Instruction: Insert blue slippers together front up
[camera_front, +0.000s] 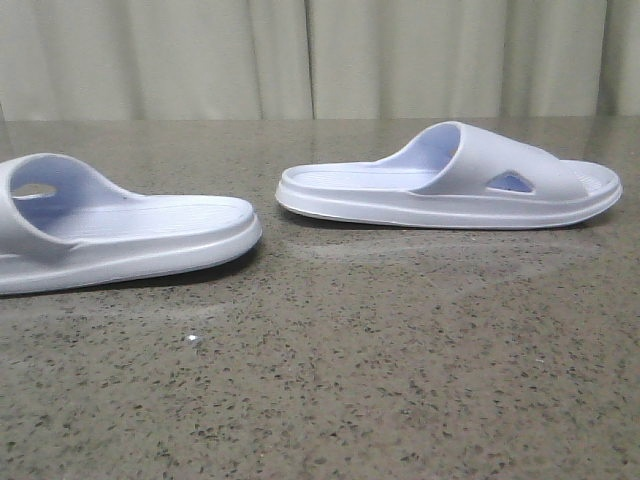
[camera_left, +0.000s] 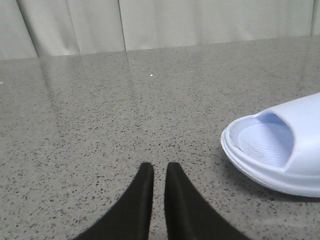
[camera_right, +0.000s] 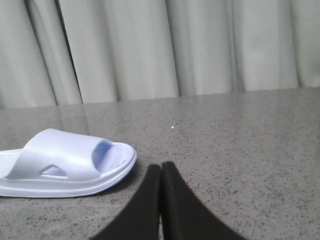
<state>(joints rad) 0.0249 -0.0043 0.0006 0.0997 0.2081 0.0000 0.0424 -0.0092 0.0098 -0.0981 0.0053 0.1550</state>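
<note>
From where I stand, nothing of the job looks done yet. Toward the left edge of the speckled grey stone desk (camera_front: 330, 380) lies one very pale blue moulded foam slipper (camera_front: 120, 225), sole down, its wide strap at the left and partly cut off by the front view, its ribbed footbed running right. The left hand (camera_left: 159, 172) shows only in its own wrist view: two black fingers drawn close with a thin gap between them, gripping nothing, low over bare desk with the rounded end of a slipper just beside it.

Further right and nearer the back edge rests the second pale blue foam slipper (camera_front: 450, 180), also flat on its sole, strap with the triangular side cut-out toward the right. The two slippers are apart, a stretch of desk between them, neither tucked into the other. The right hand (camera_right: 161, 172) has its black fingers pressed together, empty, near the toe end of that slipper but not touching it.

By my reckoning the whole task remains: each slipper must be picked up, brought together and nested with fronts up.
</note>
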